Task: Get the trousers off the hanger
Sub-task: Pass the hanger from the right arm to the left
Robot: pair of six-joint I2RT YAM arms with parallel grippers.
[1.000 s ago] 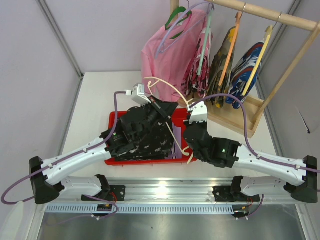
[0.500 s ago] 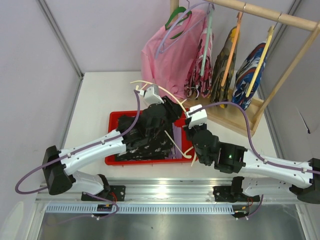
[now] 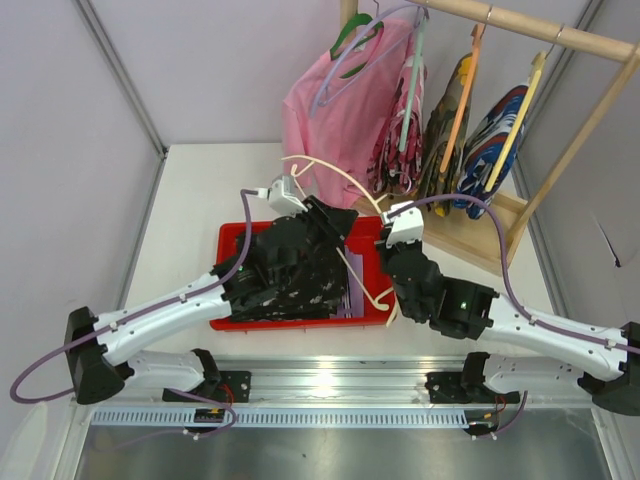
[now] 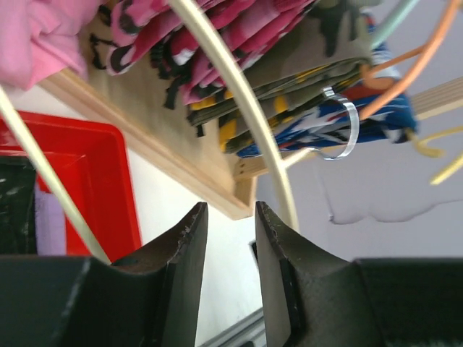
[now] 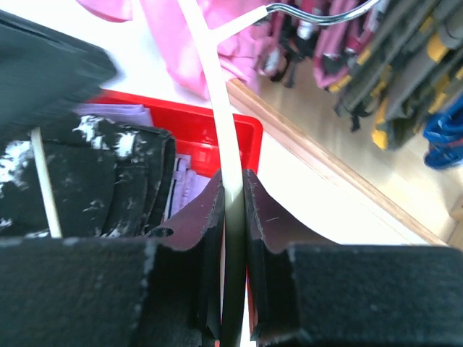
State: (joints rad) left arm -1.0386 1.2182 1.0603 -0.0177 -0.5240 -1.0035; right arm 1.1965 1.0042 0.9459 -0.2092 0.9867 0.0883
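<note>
**Right gripper clamps hanger above the tray of trousers**

We see a red tray [image 3: 224, 243] on a white table [image 3: 190, 200]. The black speckled trousers [image 3: 290, 275] lie bunched in it, with the lavender trousers [image 5: 189, 181] beneath them at the tray's right end. The right gripper [image 5: 231, 184] is pinched tight on a cream hanger [image 5: 214, 94]. One thin bar of the hanger crosses the black cloth. The left gripper [image 4: 227, 208] hovers over the tray's far edge with its jaws a little apart and nothing between them. A wooden rack [image 3: 520, 30] of hung clothes stands behind.
</note>
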